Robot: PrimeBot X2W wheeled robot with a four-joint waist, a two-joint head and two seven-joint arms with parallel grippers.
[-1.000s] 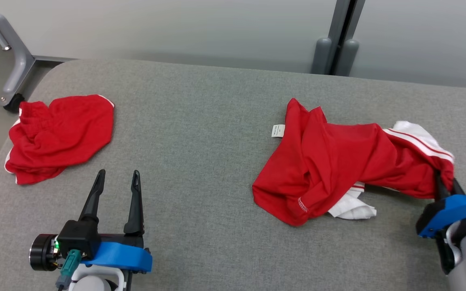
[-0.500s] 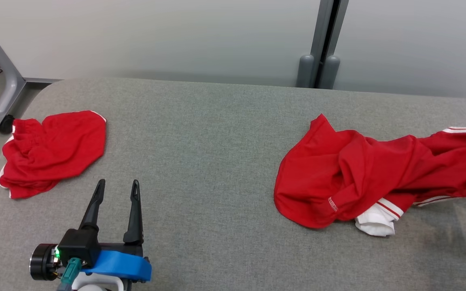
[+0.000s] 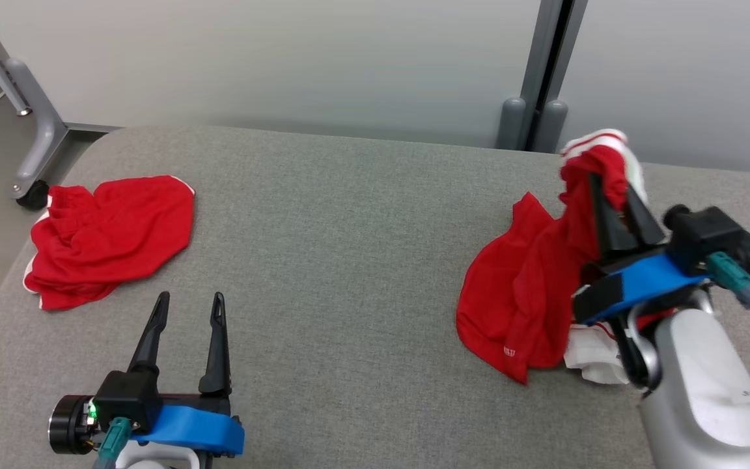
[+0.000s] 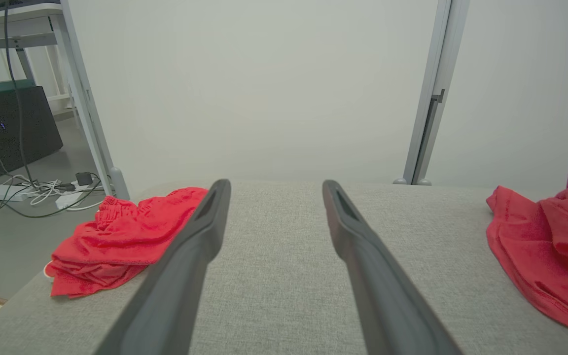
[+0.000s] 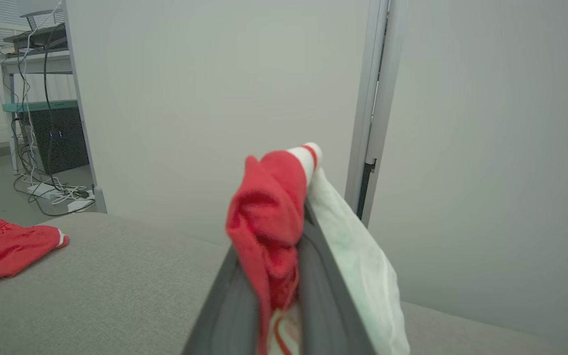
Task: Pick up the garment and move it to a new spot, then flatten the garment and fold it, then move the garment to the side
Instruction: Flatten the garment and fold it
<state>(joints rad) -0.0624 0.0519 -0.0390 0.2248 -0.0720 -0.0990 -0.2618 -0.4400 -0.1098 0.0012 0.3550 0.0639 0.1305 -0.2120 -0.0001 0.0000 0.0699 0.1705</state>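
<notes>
A red garment with white striped trim [image 3: 531, 293] hangs from my right gripper [image 3: 612, 189], which is shut on a bunched end of it and holds that end raised over the right of the grey table [image 3: 349, 260]. The garment's lower part still drapes on the table. In the right wrist view the red and white cloth [image 5: 269, 222] is pinched between the fingers of the right gripper [image 5: 294, 231]. My left gripper [image 3: 189, 303] rests open near the table's front left, nothing between its fingers; in the left wrist view the left gripper [image 4: 274, 190] points across bare table, with the garment [image 4: 545, 246] at the right.
A second red garment [image 3: 111, 238] lies crumpled at the table's left edge, also the red heap [image 4: 121, 236] in the left wrist view. A wall and a grey post [image 3: 538, 71] stand behind the table. A wheeled frame leg [image 3: 30, 130] is off the left corner.
My right gripper has risen and swung back and inward, lifting the garment's striped end off the table; the cloth now hangs bunched from it. The head camera shifted. The left gripper stayed put.
</notes>
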